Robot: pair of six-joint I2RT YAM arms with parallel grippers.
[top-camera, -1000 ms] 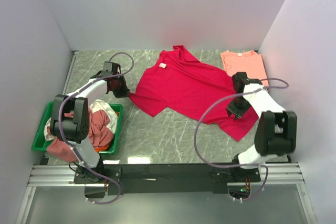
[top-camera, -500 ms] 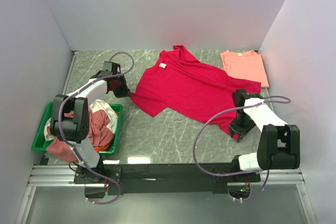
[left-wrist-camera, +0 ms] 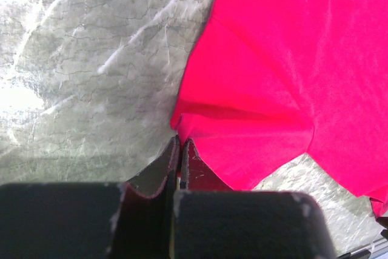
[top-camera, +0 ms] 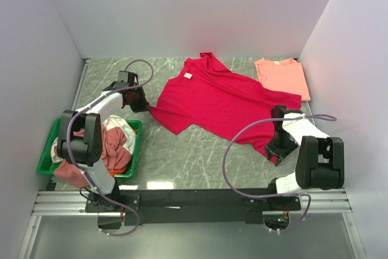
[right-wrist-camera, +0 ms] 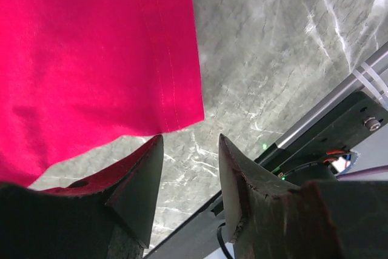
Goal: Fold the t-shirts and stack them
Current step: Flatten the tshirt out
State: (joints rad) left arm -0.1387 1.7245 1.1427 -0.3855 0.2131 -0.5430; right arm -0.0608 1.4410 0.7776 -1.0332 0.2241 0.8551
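A crimson-red t-shirt (top-camera: pixel 212 98) lies spread out on the marble table, neck toward the left. My left gripper (top-camera: pixel 139 99) is shut on its left sleeve corner (left-wrist-camera: pixel 182 127), and creases fan out from the pinch. My right gripper (top-camera: pixel 280 151) stands open just off the shirt's near right hem corner (right-wrist-camera: pixel 193 112), with only bare table between its fingers (right-wrist-camera: pixel 151 156). A salmon-pink t-shirt (top-camera: pixel 282 77) lies folded at the back right.
A green tray (top-camera: pixel 45 161) at the near left holds a heap of other t-shirts (top-camera: pixel 115 145) in dusty rose, white and orange. The black rail (top-camera: pixel 194 198) runs along the near edge, just beyond my right gripper. Walls close in the left, back and right.
My right gripper has moved toward the near edge along the shirt's right side to its hem corner, and its jaws have spread wider. The left gripper has stayed put.
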